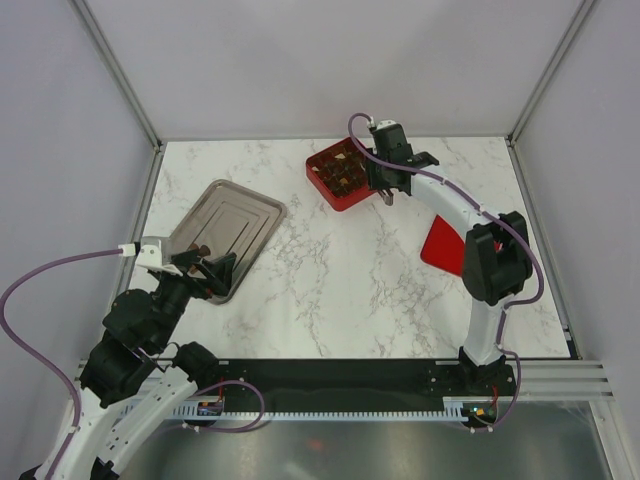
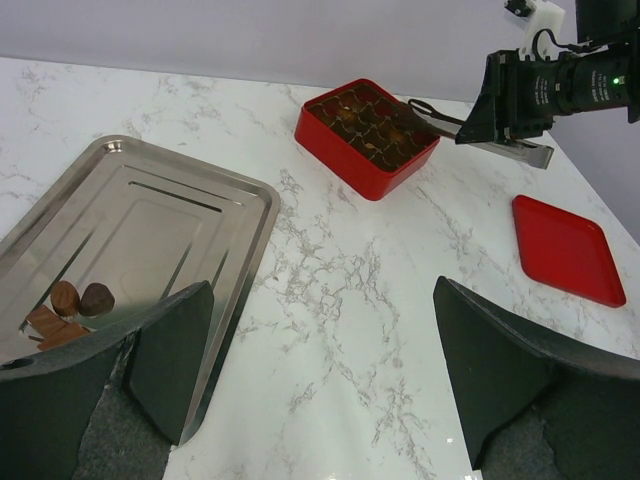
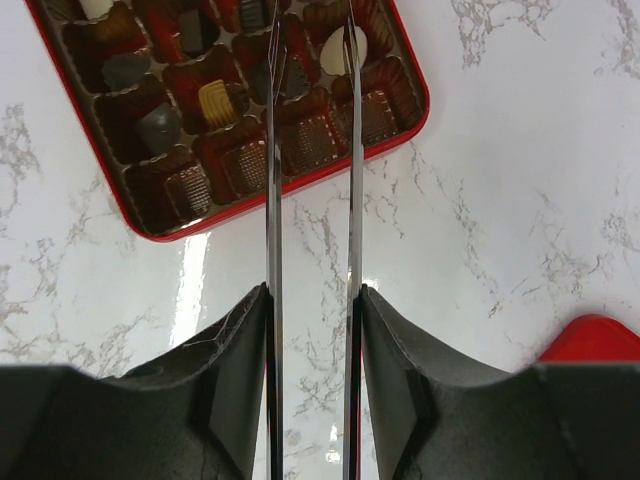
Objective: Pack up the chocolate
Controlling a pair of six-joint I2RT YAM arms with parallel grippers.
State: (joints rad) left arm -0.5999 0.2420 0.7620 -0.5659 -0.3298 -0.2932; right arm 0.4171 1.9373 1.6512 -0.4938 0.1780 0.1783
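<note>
Several brown chocolate pieces [image 2: 97, 298] lie at the near end of the steel tray [image 2: 160, 210] on the left of the marble table [image 2: 340, 300]. The left tool [image 1: 207, 268] hovers at that same end, its fingers wide apart and empty. Right of centre, the red gridded box [image 2: 335, 155] holds more pieces in its compartments. The right tool [image 3: 313, 300] is clamped on metal tongs [image 3: 272, 200], whose tips stand apart over the box. Furthest right lies a red lid [image 2: 565, 250].

One tray [image 2: 200, 190] holding four chocolates [image 2: 97, 298], one red box [image 2: 350, 165], one lid [image 2: 565, 250], one tongs [image 3: 272, 250]
</note>
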